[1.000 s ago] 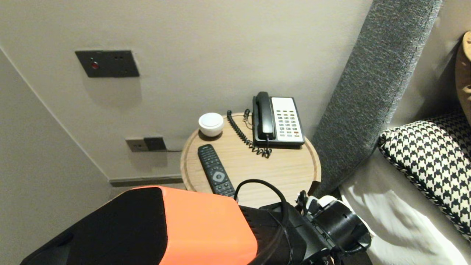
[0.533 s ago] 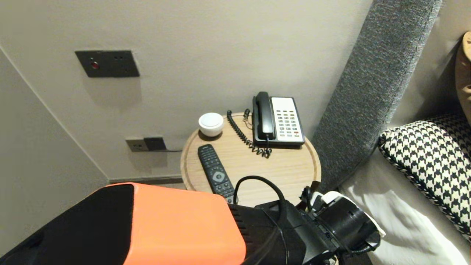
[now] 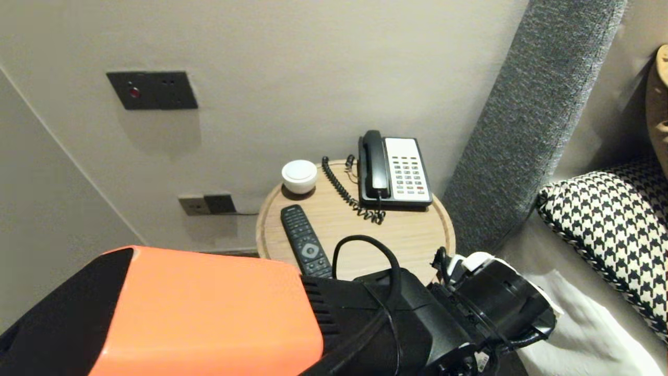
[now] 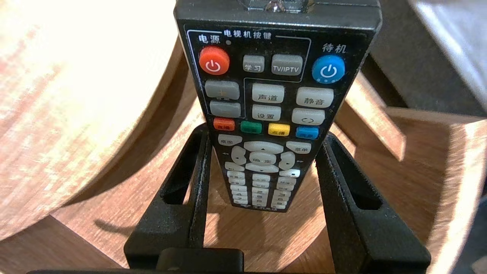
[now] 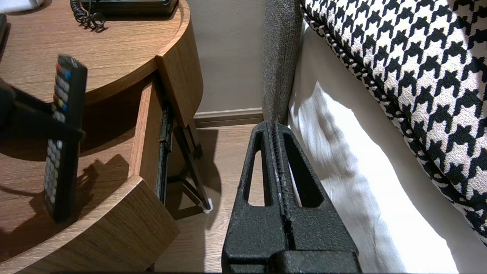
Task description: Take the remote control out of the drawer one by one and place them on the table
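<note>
My left gripper (image 4: 264, 137) is shut on a black remote (image 4: 277, 95) with red and blue power buttons, gripping its two long edges near the middle. The remote (image 5: 64, 133) stands almost upright inside the open drawer (image 5: 95, 228) of a round wooden nightstand (image 3: 412, 240). Its lower end is close to the drawer floor; I cannot tell if it touches. In the head view only the left arm's orange cover (image 3: 209, 313) and black wrist (image 3: 498, 308) show. My right gripper (image 5: 274, 127) is shut and empty, low beside the bed.
On the nightstand top lie a second black remote (image 3: 305, 243), a corded phone (image 3: 394, 169) and a small white round dish (image 3: 299, 176). A grey headboard (image 3: 522, 130), a white sheet (image 5: 342, 171) and a houndstooth pillow (image 3: 610, 224) are on the right.
The left arm has shifted: its orange cover fills more of the lower left of the head view, and the wrist has moved a little right and up. The grip on the remote is unchanged.
</note>
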Available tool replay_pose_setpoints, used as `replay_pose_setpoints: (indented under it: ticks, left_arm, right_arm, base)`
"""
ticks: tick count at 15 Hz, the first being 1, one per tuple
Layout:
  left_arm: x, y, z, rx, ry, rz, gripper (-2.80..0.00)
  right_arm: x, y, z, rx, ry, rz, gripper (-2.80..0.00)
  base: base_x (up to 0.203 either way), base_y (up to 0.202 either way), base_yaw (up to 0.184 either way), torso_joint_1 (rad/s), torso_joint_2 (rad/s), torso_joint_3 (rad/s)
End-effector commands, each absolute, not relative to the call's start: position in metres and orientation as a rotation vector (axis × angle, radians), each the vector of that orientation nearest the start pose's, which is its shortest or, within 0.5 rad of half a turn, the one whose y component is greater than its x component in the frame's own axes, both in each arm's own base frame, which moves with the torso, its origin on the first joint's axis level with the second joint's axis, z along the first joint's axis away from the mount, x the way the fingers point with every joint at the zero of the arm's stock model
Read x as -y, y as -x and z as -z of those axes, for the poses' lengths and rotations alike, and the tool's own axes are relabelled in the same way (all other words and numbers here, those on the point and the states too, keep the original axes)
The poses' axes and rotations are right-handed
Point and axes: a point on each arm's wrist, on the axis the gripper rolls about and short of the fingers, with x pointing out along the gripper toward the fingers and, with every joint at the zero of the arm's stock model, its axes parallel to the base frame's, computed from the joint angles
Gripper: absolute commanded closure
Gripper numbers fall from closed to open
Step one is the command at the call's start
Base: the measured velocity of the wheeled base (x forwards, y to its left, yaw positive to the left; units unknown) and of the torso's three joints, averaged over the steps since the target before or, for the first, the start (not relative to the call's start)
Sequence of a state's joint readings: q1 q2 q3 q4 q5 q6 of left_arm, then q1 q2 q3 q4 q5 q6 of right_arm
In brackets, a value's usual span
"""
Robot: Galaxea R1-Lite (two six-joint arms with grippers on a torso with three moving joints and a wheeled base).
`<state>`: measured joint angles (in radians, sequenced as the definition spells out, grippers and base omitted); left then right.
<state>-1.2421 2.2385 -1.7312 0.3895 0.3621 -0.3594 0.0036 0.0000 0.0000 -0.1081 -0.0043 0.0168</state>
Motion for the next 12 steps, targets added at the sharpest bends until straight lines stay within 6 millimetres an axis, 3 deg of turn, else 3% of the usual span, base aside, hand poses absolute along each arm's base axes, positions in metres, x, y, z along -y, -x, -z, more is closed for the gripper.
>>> replay_pose_setpoints:
  ticks: [1,12]
  left_arm:
    - [0.410,-0.148,-0.149,-0.749,-0.314,0.687,0.00]
    - [0.392,-0.150,-0.209,-0.660,-0.205,0.715,0.00]
  right_arm:
    - [0.000,0.020,-0.076,0.067,-0.017,-0.001,0.00]
    - [0.000,0.020,-0.076,0.067,-0.017,-0.001,0.00]
  base:
    - [0.000,0.000,0.000,0.000,0.00,0.000]
    - [0.000,0.000,0.000,0.000,0.00,0.000]
